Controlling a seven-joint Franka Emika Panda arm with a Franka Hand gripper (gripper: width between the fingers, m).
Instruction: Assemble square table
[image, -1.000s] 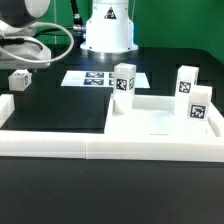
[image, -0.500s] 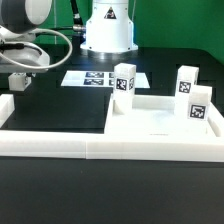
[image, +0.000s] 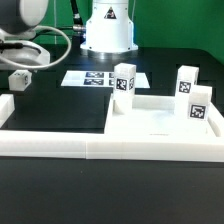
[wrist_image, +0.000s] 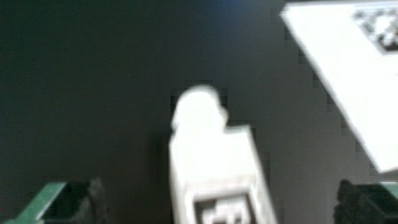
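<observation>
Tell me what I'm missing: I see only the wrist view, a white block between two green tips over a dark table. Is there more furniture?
Observer: Yes. A big white slab lies flat at the exterior view's right.
Visitor: Any more blocks like mine?
Observer: Three legs stand upright at that slab, each showing a black-and-white tag.
Visitor: And the white sheet at my picture's edge?
Observer: That is the marker board; it lies just in front of the robot's white base.
</observation>
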